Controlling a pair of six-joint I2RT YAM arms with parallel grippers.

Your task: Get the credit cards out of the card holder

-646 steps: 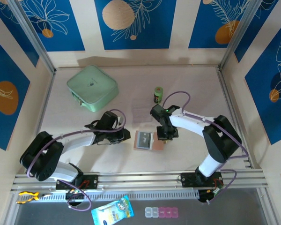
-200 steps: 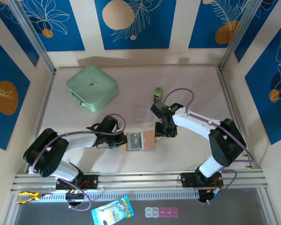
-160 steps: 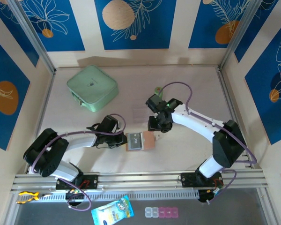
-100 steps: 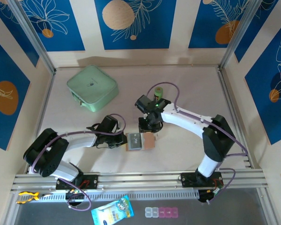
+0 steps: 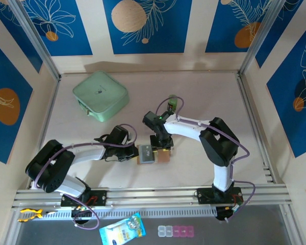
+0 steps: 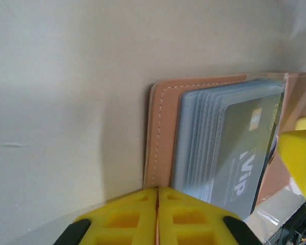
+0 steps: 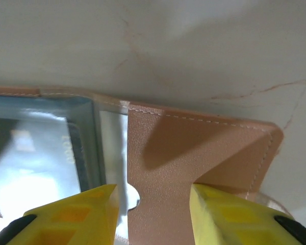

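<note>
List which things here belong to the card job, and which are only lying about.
Job: card holder; cards in its sleeves.
Lying about: green case; small green bottle; blue packet.

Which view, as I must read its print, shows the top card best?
Left wrist: the card lies close in the wallet, "VIP" legible. Right wrist catches a blurred part; the top view, a grey patch.

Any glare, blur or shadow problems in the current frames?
Left wrist: left gripper soft up close, VIP card sharp and readable, soft shadow on the table beside the card holder. Right wrist: white glare washes out the plastic sleeves, a shadow crosses the tan flap. Top external: even light, no glare.
</note>
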